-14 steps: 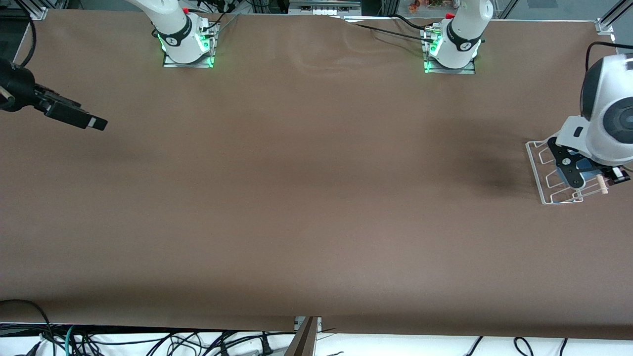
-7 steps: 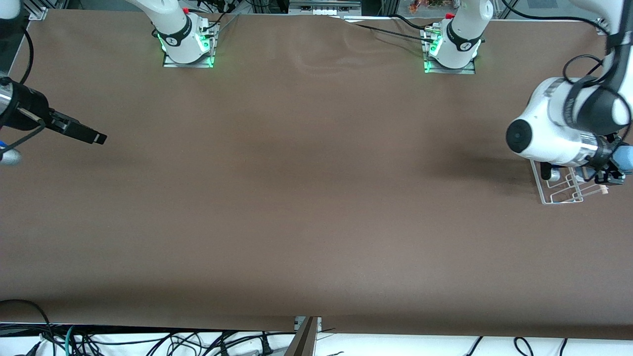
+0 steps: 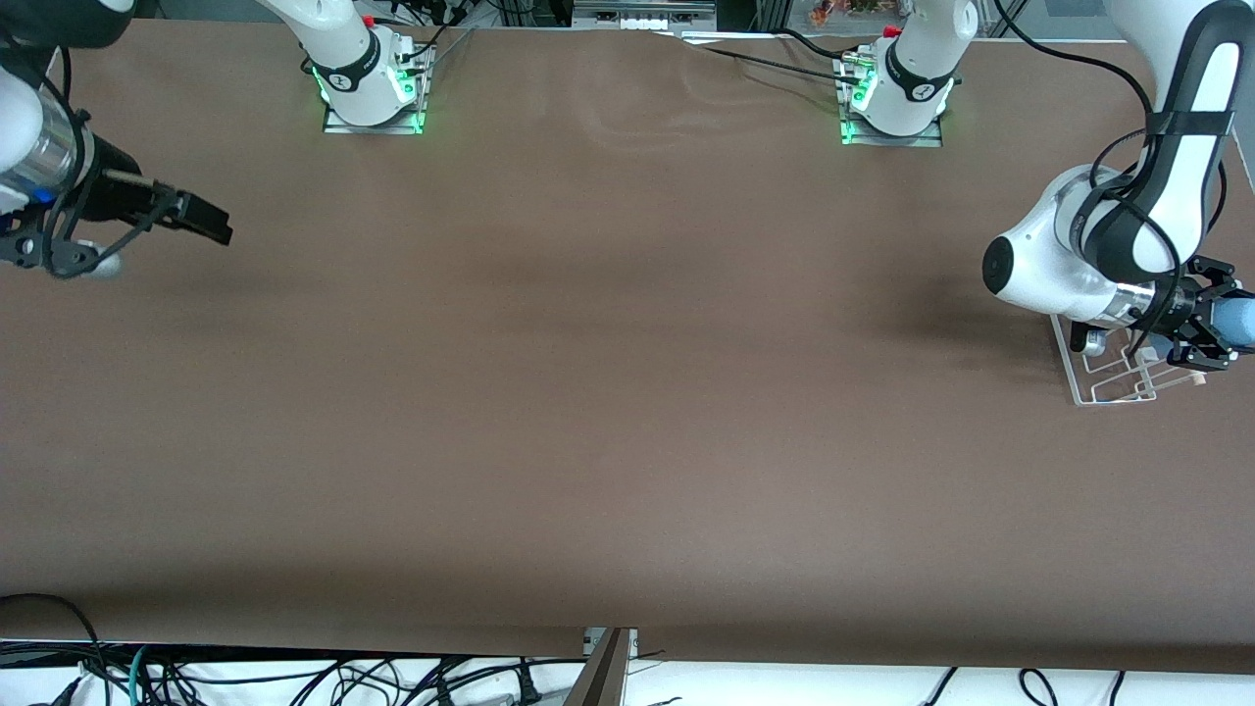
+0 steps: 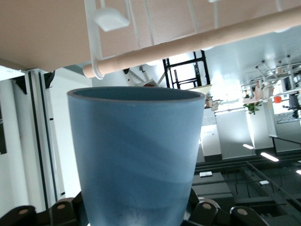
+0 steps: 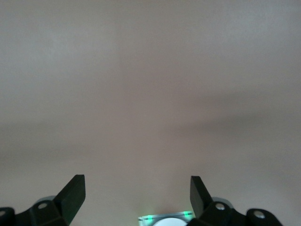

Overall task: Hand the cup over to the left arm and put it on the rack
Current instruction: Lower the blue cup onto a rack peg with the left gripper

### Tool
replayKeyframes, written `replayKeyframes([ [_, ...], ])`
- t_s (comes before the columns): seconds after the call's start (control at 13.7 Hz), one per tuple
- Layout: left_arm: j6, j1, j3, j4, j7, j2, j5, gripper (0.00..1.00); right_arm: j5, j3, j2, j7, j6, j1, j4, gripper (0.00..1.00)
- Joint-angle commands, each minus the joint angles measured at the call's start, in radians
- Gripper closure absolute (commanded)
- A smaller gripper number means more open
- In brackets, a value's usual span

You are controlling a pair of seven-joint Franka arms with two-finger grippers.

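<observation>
with my left hand (image 3: 1219,333) clamped on the small light-blue plastic cup (image 4: 135,155) over the white wire rack (image 3: 1113,378), i risk its rim catching the pale wooden rod (image 4: 197,44) and tipping; right hand (image 5: 136,195), wide, waits over the brown tabletop (image 3: 608,392).

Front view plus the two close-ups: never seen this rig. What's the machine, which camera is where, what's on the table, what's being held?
Two white Franka robot arms are bolted along one edge of a brown table. The wide picture comes from a high camera facing them. The two close-ups come from cameras on each arm's wrist, looking out past the fingers.

The left gripper holds a light-blue cup upside down over a white wire drying rack at the left arm's end of the table. The left wrist view shows the cup filling the frame, with the rack's wooden rod close by.

The right gripper waits open and empty over bare table at the right arm's end.
</observation>
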Motion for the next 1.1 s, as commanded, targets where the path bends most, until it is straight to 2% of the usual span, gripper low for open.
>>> replayKeyframes([
  [0.0,0.006,0.022,-0.014,-0.041,-0.097,0.011,0.074,1.00,-0.030,0.036,-0.063,-0.086,-0.001,-0.060,-0.045,0.01],
  [0.15,0.003,0.022,-0.012,-0.048,-0.116,0.024,0.075,1.00,-0.027,0.100,-0.070,-0.123,0.000,-0.138,-0.040,0.01],
  [0.22,0.003,0.022,-0.012,-0.059,-0.117,0.024,0.075,1.00,-0.021,0.111,-0.078,-0.122,0.006,-0.154,-0.040,0.01],
  [0.8,-0.026,0.022,-0.012,-0.153,-0.185,-0.021,0.101,1.00,0.016,0.105,-0.072,-0.125,0.002,-0.156,-0.023,0.01],
  [1.02,-0.029,0.024,-0.005,-0.183,-0.257,-0.009,0.172,1.00,0.039,0.108,-0.069,-0.131,-0.006,-0.156,-0.008,0.01],
])
